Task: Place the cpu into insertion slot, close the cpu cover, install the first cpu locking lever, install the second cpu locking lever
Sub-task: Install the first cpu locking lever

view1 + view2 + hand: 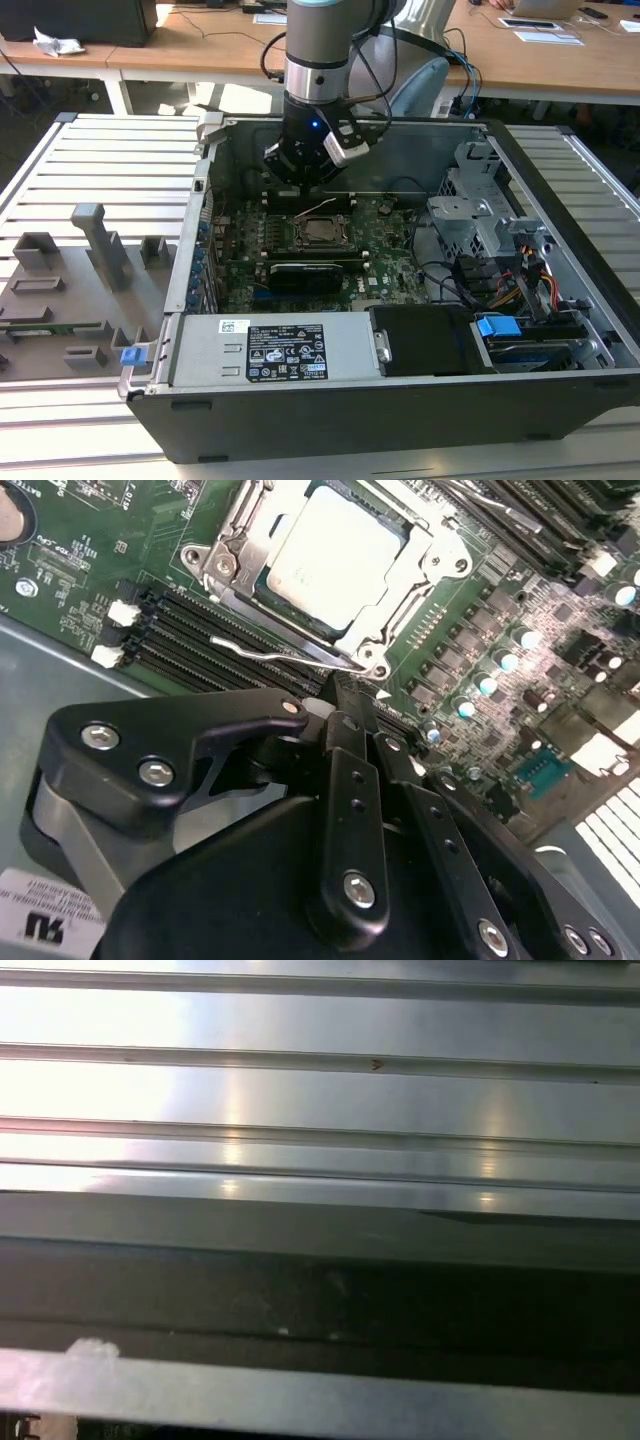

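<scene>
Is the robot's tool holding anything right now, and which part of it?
No, nothing. The tool sits near the socket end of a thin metal lever beside the cpu, but doesn't hold it.

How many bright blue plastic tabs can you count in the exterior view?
2: one blue tab by the grey tray at the exterior view's left, one inside the computer case; others may be hidden.

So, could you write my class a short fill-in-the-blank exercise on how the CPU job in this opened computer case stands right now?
1. The cpu lies inside the insertion ____.
2. The cpu cover is ____ over the chip.
3. The circuit board around the socket is coloured ____.
4. In the second wrist view, the gripper is nearest to a thin metal ____ beside the socket.

Missing words: slot; closed; green; lever
</scene>
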Controlling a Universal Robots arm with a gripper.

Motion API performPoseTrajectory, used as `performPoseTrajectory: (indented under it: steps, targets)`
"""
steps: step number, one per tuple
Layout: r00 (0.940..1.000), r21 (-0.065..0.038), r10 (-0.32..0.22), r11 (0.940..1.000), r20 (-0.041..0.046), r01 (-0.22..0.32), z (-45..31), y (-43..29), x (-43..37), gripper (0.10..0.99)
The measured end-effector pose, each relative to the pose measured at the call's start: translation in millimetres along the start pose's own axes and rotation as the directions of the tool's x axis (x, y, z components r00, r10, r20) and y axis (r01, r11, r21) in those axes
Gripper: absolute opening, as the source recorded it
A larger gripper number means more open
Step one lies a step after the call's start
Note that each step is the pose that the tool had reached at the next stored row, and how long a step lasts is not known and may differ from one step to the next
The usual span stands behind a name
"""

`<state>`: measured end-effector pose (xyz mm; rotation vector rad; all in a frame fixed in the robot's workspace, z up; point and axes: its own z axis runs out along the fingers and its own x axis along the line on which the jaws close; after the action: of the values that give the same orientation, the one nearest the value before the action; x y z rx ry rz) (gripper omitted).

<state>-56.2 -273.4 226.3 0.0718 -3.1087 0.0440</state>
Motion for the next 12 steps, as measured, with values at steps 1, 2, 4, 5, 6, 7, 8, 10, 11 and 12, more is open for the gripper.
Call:
performPoseTrajectory:
  steps: [1, 2, 4, 5, 6, 7, 8, 10, 11, 12]
  targets:
    - [1.0, 0.0, 0.0, 1.0, 0.0001, 0.0, 1.4, 0.0, -0.2, 0.106]
    - [1.0, 0.0, 0.0, 1.0, 0.0001, 0.0, 2.6, 0.1, -0.3, 0.106]
    - [1.0, 0.0, 0.0, 1.0, 0.0, 0.0, 5.6, 0.1, -0.9, 0.106]
    - [1.0, 0.0, 0.0, 1.0, 0.0001, 0.0, 6.6, 0.2, -1.4, 0.106]
    - [1.0, 0.0, 0.0, 1.0, 0.0001, 0.0, 7.5, 0.2, -2.2, 0.106]
    - [1.0, 0.0, 0.0, 1.0, 0.0001, 0.0, 8.2, 0.2, -3.3, 0.106]
    - [1.0, 0.0, 0.0, 1.0, -0.0001, 0.0, 9.1, 0.2, -6.0, 0.106]
    - [1.0, 0.0, 0.0, 1.0, -0.0002, 0.0, 10.3, 0.2, -10.7, 0.106]
    - [1.0, 0.0, 0.0, 1.0, -0.0003, 0.0, 10.8, 0.2, -12.6, 0.106]
    - [1.0, 0.0, 0.0, 1.0, -0.0004, 0.0, 11.3, 0.2, -14.2, 0.106]
